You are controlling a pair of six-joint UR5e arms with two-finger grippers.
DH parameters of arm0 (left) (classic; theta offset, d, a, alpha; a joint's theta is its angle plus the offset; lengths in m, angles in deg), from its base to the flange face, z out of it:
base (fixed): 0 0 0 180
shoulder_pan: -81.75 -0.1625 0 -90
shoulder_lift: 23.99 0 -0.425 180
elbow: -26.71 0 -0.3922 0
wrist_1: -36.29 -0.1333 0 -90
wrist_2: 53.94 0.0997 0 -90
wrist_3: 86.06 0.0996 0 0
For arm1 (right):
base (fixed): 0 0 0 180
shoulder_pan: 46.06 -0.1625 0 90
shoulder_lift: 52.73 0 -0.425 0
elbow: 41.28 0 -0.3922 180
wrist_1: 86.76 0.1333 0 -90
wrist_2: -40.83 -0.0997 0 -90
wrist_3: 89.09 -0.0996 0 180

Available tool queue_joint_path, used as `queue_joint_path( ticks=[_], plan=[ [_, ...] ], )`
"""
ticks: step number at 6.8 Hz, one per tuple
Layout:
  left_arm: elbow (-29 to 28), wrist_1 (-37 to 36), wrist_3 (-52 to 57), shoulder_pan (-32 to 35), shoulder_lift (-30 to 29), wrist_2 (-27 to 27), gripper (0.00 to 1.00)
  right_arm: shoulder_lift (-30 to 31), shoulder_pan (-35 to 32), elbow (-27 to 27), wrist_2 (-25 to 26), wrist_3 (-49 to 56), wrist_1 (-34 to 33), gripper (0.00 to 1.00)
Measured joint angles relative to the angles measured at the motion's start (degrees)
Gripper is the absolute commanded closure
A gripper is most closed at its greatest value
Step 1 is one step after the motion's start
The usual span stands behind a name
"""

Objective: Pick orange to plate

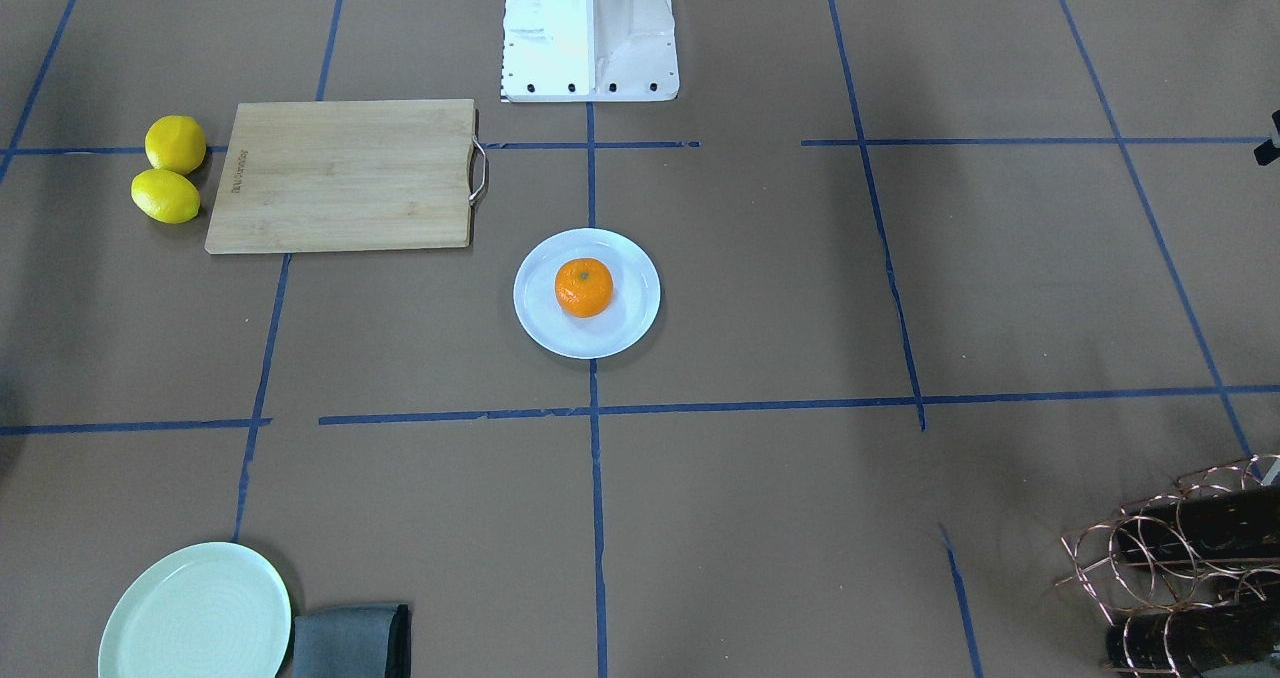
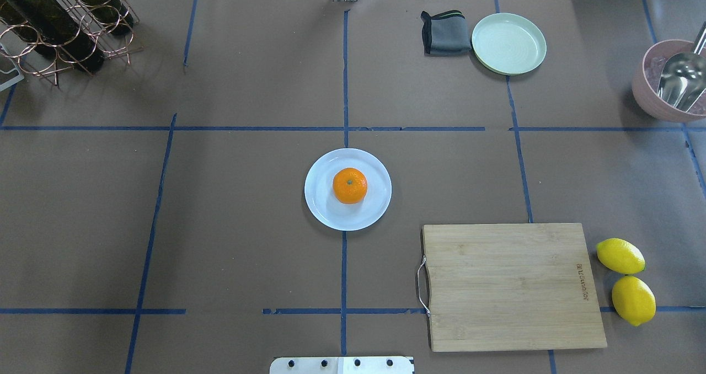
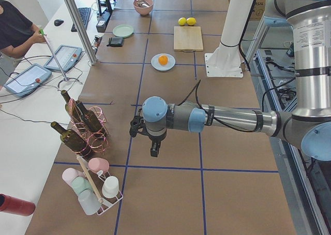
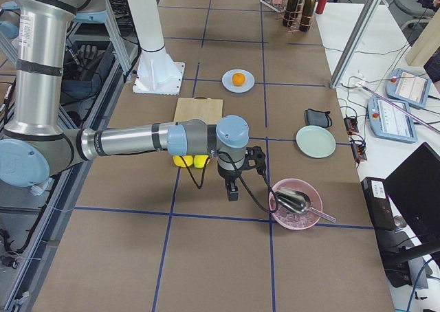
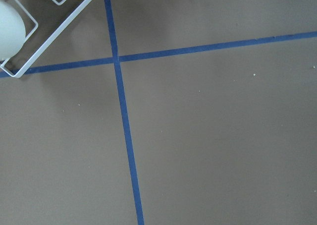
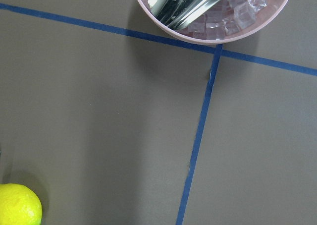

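Orange: the orange (image 1: 583, 286) is sitting on the plate, near its middle, stem dimple up, and nothing is touching it.
Plate: the plate (image 1: 632, 326) lies flat at mid-table, right over a blue tape line, out in front of the robot base (image 1: 588, 28).
Left arm: from the exterior left view it stretches level across the table with the wrist bent down. The left gripper (image 3: 153, 149) points straight down over bare brown paper, near the wine rack (image 3: 83, 123) and well apart from the plate.
Left jaws: they are wide apart.
Left wrist camera: it looks straight down on a tape crossing, with a corner of the white cup rack (image 5: 29, 41) at the top left.
Right arm: from the exterior right view it also reaches out level with the wrist turned down. The right gripper (image 4: 233, 192) hangs between the lemons (image 4: 183, 161) and the pink bowl (image 4: 297, 219), well apart from the plate.
Right jaws: they are also wide apart.
Right wrist camera: the bowl shows at the top with a metal scoop (image 6: 183, 4) and ice inside, and one lemon sits in the bottom left corner.
Around: the cutting board (image 2: 510, 286) lies just beside the lemons. The mint-green plate (image 2: 508, 43) and the grey cloth (image 2: 445, 32) lie side by side at the far edge.
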Motion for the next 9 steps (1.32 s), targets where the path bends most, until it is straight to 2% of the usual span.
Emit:
queue_joint_path(
  ticks=[3, 9],
  plan=[
    [-3.07, 7.04, 0.33, -0.14, 0.93, -0.15, 0.00, 0.36, 0.54, 0.59, 0.22, -0.25, 2.57, 0.00],
    [-2.94, 7.35, 0.39, -0.13, -0.27, -0.10, 0.00, 0.77, 0.83, 2.56, -0.06, -0.23, 2.50, 0.00]
  ],
)
